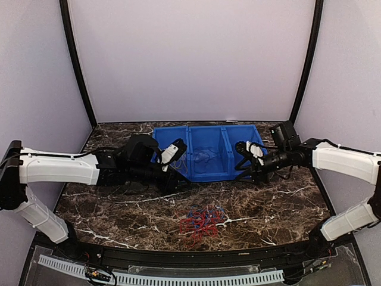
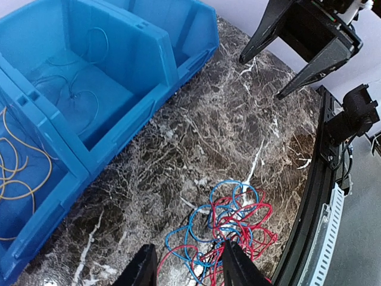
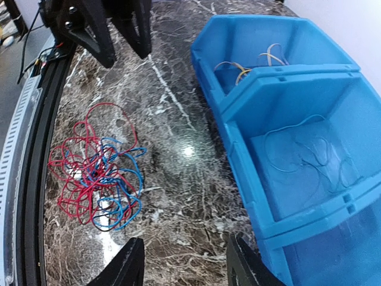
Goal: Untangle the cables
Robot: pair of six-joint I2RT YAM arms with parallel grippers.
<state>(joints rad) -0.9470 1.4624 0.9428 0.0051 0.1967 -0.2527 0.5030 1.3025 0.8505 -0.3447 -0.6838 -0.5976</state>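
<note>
Hanging wide apart, the two matte black fingers [image 2: 141, 271] of the left gripper [image 2: 190, 267] have nothing between them, only open air over the stone. Just beyond those tips sits the tangle of cables [image 2: 229, 223]: thin red and blue strands, glossy and springy, looped over and through each other in a loose, flattish knot. It lies on the marble table [image 2: 238, 107], a dark brown slab shot through with white veins and polished enough to throw back glare.

Over to the right gripper [image 3: 186, 262], and it's the same story: chunky black fingers [image 3: 128, 265] spread well open, gripping nothing. From that wrist the red loops bulge to one side of the knot and the blue ones bunch on the other, and none of it touches either gripper.

From above, both arms reach in low with white shells and black joints. The left gripper [image 1: 172, 152] is at the left end of the blue bin [image 1: 205, 128] and the right gripper [image 1: 250, 150] at its right end. The tangle rests well in front of them, nearer the table's front edge and roughly midway between the arms.

The bin is hard moulded plastic, bright blue, with thick squared rims and three compartments in a row. A coil of yellow cable [image 2: 12, 167] curls in the left compartment, and a very fine pale wire [image 3: 309, 152] loops in the middle one.
</note>
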